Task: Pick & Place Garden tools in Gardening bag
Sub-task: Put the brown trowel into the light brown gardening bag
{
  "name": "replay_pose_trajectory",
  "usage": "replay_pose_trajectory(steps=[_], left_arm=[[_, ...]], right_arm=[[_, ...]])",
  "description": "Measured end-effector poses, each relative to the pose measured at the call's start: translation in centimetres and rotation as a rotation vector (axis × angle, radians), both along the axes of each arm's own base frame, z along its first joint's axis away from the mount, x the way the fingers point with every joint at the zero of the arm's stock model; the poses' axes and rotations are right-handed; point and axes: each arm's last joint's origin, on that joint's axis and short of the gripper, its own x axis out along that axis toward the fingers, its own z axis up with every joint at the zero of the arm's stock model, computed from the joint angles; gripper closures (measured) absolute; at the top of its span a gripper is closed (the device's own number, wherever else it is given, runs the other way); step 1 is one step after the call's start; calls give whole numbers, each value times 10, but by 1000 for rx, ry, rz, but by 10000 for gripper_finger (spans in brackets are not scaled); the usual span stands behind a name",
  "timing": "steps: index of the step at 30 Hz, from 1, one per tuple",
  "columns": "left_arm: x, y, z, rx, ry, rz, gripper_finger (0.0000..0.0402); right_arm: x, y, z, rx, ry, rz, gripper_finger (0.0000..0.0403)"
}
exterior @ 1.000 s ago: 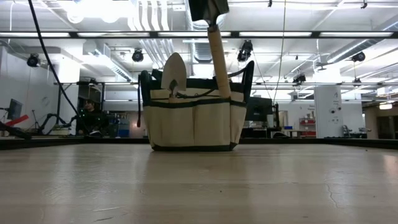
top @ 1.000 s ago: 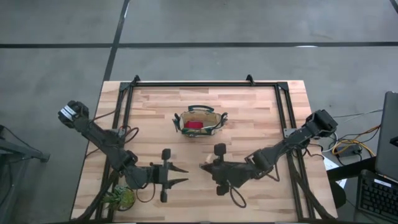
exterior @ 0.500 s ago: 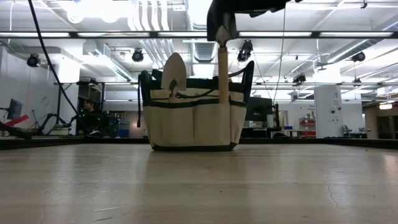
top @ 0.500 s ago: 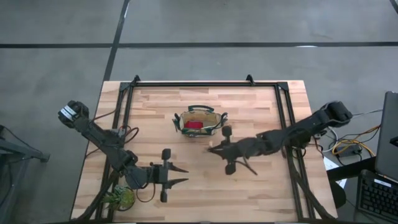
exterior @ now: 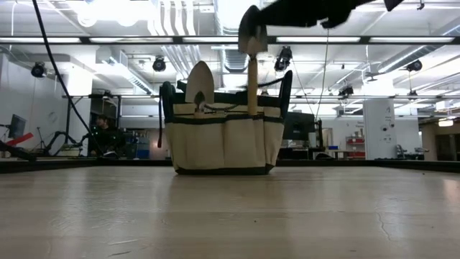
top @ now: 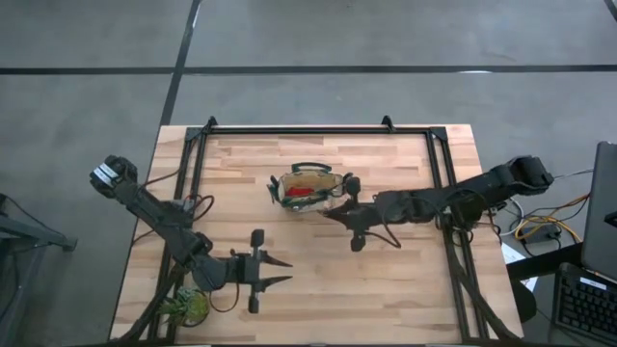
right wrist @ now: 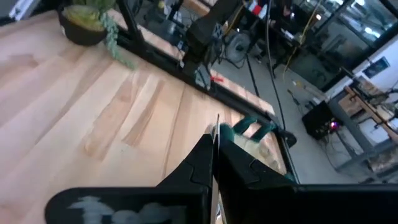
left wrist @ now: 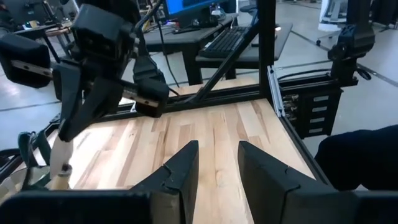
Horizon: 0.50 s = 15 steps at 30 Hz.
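The olive-tan gardening bag (top: 310,187) stands upright at the table's middle far part. A red item (top: 301,193) lies inside it, and one trowel's silver blade (exterior: 200,83) sticks up out of it. My right gripper (top: 335,209) is just above the bag's right near rim, shut on a second trowel (exterior: 252,79). That trowel's wooden handle hangs down into a pocket on the bag's near outer side. My left gripper (top: 284,271) is open and empty near the table's front left. No pruning shears show. My right gripper pinches the trowel's silver blade (right wrist: 217,124) between its two fingers; the blade shows edge-on in the wrist view. The trowel hangs upright below the gripper, handle (exterior: 252,90) down. The handle's lower end is hidden in that pocket.
A green potted plant (top: 188,306) stands at the table's front left corner, beside my left arm. A black frame rail (top: 308,130) runs along the far edge and both sides. Bare wood lies between the bag and the near edge.
My right gripper has gone toward the far edge, from the table's near middle to the bag, carrying the trowel. The trowel's handle, tilted before, now hangs upright, and its end is in the bag's near outer pocket.
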Motion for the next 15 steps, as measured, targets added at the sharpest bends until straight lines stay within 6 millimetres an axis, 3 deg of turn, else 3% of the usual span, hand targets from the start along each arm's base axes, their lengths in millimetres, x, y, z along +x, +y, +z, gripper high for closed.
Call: replay_pose_trajectory(steps=[8, 15], left_arm=[[1, 1, 1, -15, -12, 5, 284], [1, 1, 3, -43, -29, 7, 285]], right_arm=[[3, 0, 18, -3, -52, 59, 395], [0, -2, 1, 41, 1, 79, 395]])
